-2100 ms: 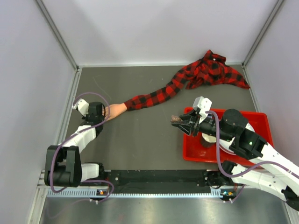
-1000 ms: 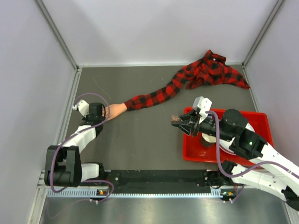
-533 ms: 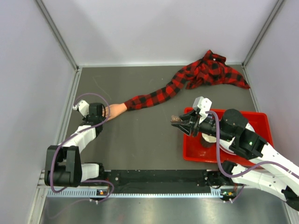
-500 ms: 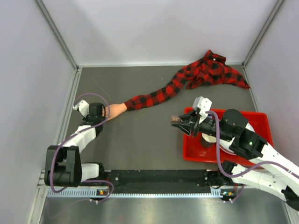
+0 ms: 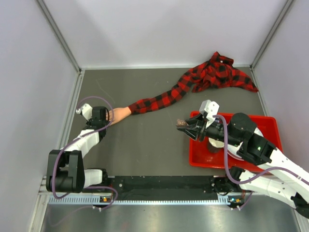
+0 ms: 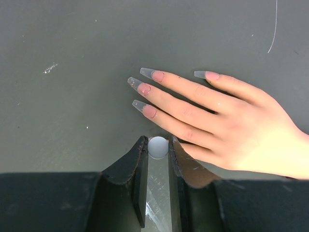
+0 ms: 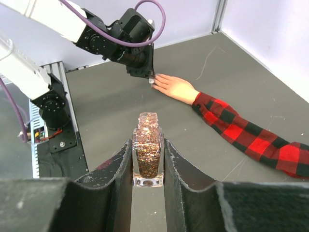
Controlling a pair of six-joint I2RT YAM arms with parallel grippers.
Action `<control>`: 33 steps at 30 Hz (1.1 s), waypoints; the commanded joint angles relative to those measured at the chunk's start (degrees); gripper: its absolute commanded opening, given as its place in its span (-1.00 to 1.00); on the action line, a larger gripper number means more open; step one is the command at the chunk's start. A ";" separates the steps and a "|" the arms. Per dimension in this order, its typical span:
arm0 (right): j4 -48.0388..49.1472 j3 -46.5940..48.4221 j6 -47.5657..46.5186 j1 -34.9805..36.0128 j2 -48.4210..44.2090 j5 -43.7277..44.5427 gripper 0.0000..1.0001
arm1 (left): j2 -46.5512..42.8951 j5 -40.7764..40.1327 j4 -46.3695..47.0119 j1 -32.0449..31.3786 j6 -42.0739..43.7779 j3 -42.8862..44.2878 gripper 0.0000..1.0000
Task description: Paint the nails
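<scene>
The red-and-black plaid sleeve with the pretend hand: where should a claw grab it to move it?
Probably the narrow forearm of the red-and-black plaid sleeve, just behind the pale peach mannequin hand, coming down from above, pinching across its width. It lies flat and slim there; the bunched far end is bulky, and the long nails look fragile.

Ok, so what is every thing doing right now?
Left gripper: shut on the white cap.
Right gripper: shut on the glitter bottle.
Fake hand: lying flat, palm down.
Nails: long, clear, a few specks of glitter showing.
Shirt: bunched up, one sleeve stretched out.
Red tray: flat, under the right arm.
</scene>
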 commanded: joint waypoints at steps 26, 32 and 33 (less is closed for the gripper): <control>-6.14 5.29 8.94 -0.67 -0.63 2.27 -1.00 | -26.70 38.87 -8.32 0.24 3.96 17.61 -1.00; -11.50 5.74 11.23 -0.67 -4.14 5.08 -1.00 | -24.50 53.23 -1.90 -4.05 -0.88 23.33 -1.00; -12.03 5.65 11.67 -0.67 -4.58 5.17 -1.00 | -24.41 52.45 -1.46 -8.68 -0.44 24.90 -1.00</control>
